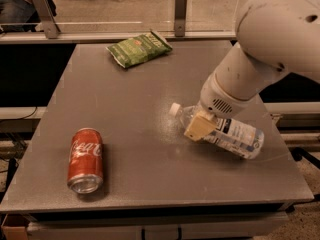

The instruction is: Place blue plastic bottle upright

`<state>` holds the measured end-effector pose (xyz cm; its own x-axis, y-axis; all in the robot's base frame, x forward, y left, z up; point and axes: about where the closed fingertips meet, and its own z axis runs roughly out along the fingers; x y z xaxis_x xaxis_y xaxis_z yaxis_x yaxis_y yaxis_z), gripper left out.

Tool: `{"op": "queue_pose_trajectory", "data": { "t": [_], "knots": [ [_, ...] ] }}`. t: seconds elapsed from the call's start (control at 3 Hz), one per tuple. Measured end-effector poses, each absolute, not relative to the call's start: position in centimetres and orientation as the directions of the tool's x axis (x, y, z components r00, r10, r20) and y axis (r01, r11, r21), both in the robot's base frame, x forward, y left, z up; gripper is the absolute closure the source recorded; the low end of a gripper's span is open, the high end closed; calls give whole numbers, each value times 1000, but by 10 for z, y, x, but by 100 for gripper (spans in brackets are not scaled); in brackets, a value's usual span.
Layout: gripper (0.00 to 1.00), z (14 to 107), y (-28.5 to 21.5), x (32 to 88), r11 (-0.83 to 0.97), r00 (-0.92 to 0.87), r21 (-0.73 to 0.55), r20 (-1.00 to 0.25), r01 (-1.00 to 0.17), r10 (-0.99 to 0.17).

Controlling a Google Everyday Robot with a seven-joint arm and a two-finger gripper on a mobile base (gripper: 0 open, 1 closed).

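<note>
The bottle [234,134] is held tilted on its side just above the right of the surface [145,91], well apart from the can [86,159] near the front left corner and from the chip bag [139,49] at the back. Its long axis runs on a diagonal: the white cap [175,109] points toward the back left and the middle of the surface, while the base points toward the front right edge and sits near it. The end effector [201,125] is down on the bottle at the shoulder, just behind the cap, so most of the body stretches away from it toward the front right. A tan part of it rests against the side of the bottle that faces the camera. Its far side is hidden behind the bottle and the white arm [240,79], but it has closed on the bottle and has it gripped. There is one arm, and it reaches in from the right, over the base end. The coming move looks to tip that axis upright. To stand the bottle up, the cap end has to rise while the base swings down under it. With the hold so near the cap, the long body would hang below the hold, which suits tipping it upright. The base is close to the front right edge, so it would be wiser to set it down further toward the middle.
</note>
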<state>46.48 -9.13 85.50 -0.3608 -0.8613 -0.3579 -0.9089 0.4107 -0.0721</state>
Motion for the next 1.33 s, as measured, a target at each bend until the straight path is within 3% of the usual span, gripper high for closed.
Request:
{"op": "queue_pose_trajectory", "data": {
  "t": [0.67, 1.33],
  "knots": [
    [100, 903, -53, 512, 326, -212, -60, -647, -944, -733],
    [100, 945, -51, 541, 259, -108, 5, -917, -966, -383]
  ]
}}
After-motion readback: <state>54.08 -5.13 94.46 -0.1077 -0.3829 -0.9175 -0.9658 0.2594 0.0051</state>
